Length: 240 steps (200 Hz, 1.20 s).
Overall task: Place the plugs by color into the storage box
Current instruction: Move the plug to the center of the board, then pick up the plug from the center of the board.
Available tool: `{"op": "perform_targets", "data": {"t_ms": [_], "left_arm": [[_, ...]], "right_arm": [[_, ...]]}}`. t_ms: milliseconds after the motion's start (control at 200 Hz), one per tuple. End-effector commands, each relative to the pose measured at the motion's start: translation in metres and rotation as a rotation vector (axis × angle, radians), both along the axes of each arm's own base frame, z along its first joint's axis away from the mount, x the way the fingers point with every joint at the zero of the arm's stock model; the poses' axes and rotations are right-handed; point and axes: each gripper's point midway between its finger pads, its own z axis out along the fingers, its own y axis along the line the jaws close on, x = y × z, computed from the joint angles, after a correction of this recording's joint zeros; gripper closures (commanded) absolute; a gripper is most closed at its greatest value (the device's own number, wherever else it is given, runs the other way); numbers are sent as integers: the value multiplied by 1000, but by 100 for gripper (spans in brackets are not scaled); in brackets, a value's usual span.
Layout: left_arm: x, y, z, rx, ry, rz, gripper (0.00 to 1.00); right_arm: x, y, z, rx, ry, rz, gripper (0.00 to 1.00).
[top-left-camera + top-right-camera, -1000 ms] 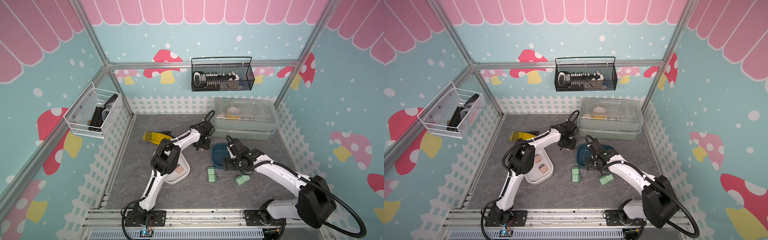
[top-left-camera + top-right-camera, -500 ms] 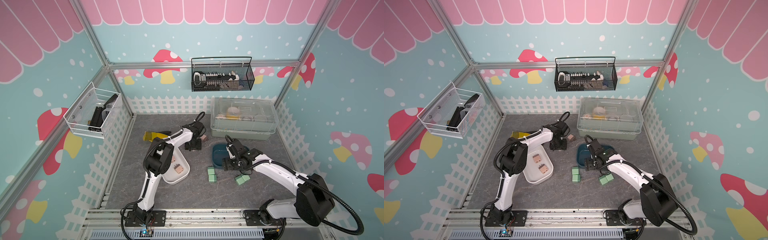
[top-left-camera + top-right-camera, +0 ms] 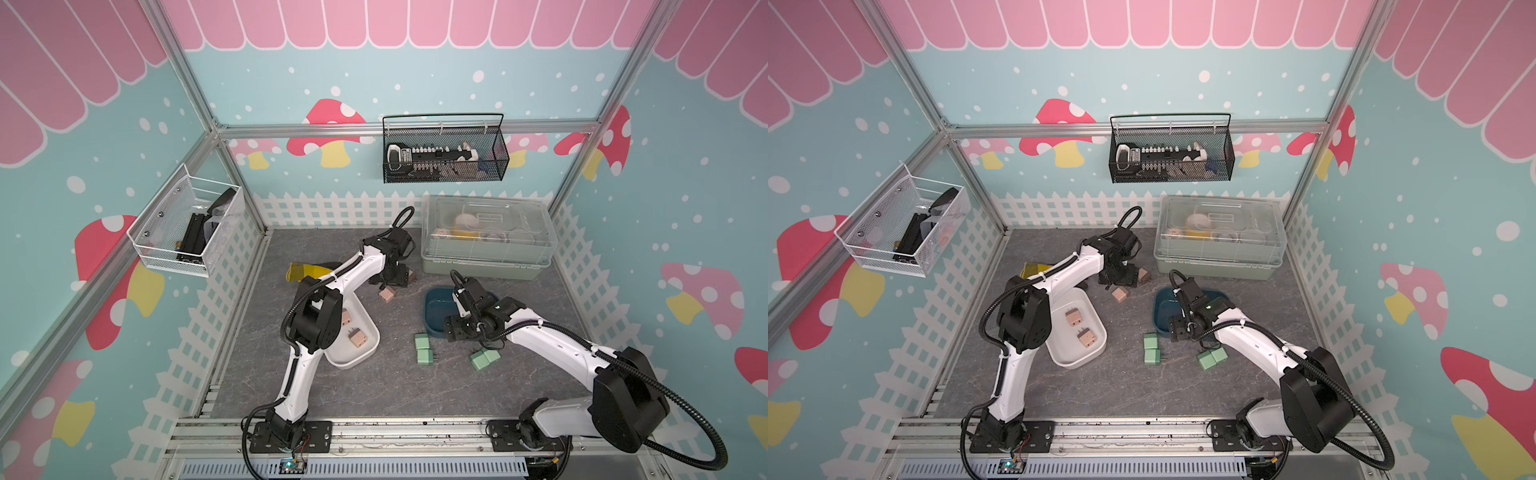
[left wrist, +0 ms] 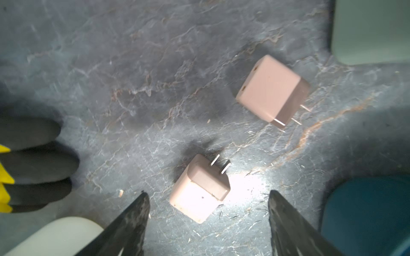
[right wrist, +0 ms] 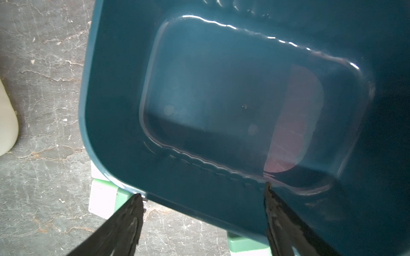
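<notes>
- Plugs [image 3: 387, 294] are small cube-like blocks with rounded edges and two thin metal prongs. In both top views I count four peach-pink and four mint-green.
- With the far wall as twelve o'clock, the white tray [image 3: 365, 355] sits at eight o'clock on the grey floor [image 3: 374, 386], and two pink plugs in the tray [image 3: 1086, 337] lie close together.
- The nearer pink plug [image 4: 199, 188] lies on the floor at one o'clock from that tray, its prongs pointing away from me.
- The farther pink plug [image 4: 271, 90] lies just beyond it and apart from it. It shows two small holes on one face and prongs on the opposite one.
- My left gripper [image 4: 208, 194] hangs over the nearer pink plug with its jaws spread wide, holding nothing.
- The teal tray [image 3: 1163, 303], glossy inside, sits at three o'clock from the white one.
- Two green plugs [image 3: 424, 349] lie one behind the other at seven o'clock from the teal tray, and a touching green pair [image 3: 484, 358] lies at five o'clock.
- My right gripper [image 5: 202, 190] hovers over the teal tray's near rim with its jaws apart and nothing between them. A green plug at the rim [image 5: 103, 195] pokes out beside one fingertip.
</notes>
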Motion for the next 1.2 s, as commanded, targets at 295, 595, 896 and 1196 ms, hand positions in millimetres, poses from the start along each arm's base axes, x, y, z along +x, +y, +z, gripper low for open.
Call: {"op": "perform_targets", "data": {"t_ms": [295, 595, 896, 1196], "left_arm": [[0, -9, -37, -133, 86, -121, 6], [-12, -16, -44, -249, 136, -50, 11], [-34, -20, -44, -256, 178, 7, 16], [-53, -1, -51, -32, 187, -9, 22]], "right_arm": [[-6, -10, -1, -25, 4, -6, 17], [-3, -7, -1, -19, 4, -11, 17], [-1, -6, -2, -20, 3, -12, 17], [1, -3, -4, -13, 7, -5, 17]]}}
